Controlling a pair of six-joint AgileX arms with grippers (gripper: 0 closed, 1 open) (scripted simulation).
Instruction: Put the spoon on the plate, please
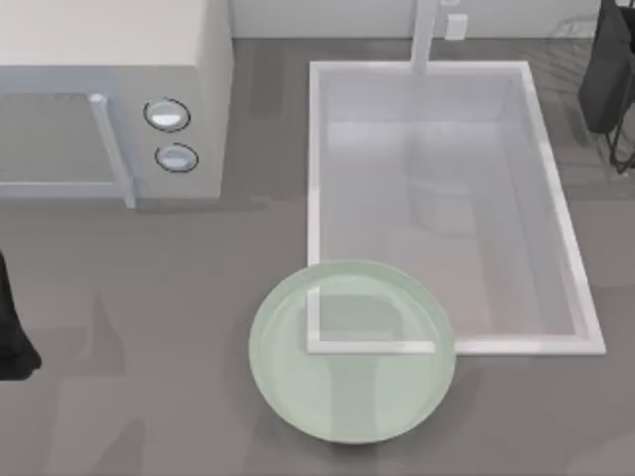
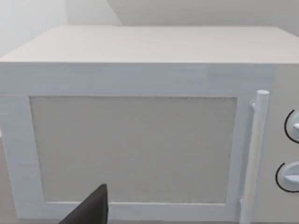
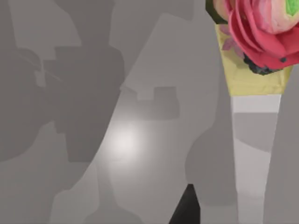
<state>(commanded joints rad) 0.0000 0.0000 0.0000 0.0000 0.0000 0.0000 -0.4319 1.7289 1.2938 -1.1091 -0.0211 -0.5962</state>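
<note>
The plate (image 1: 298, 397), round, pale mint-green and slightly translucent, lies on the grey counter at the front centre. It overlaps the front-left corner of the sink (image 1: 561, 248), whose white rim shows through it. Nothing lies on the plate. The spoon is close to my right wrist. My left gripper (image 1: 12, 342) hangs at the table's left edge, well to the left of the plate and facing the microwave. My right gripper (image 1: 605, 84) is parked at the far right, beyond the sink.
A white microwave (image 1: 109, 99) with a bar handle (image 2: 254, 154) and two round knobs stands at the back left. The large white-rimmed sink takes up the centre right. The spoon, with a red-pink flower on a yellow and white shaft (image 3: 261, 42), is close to the right wrist.
</note>
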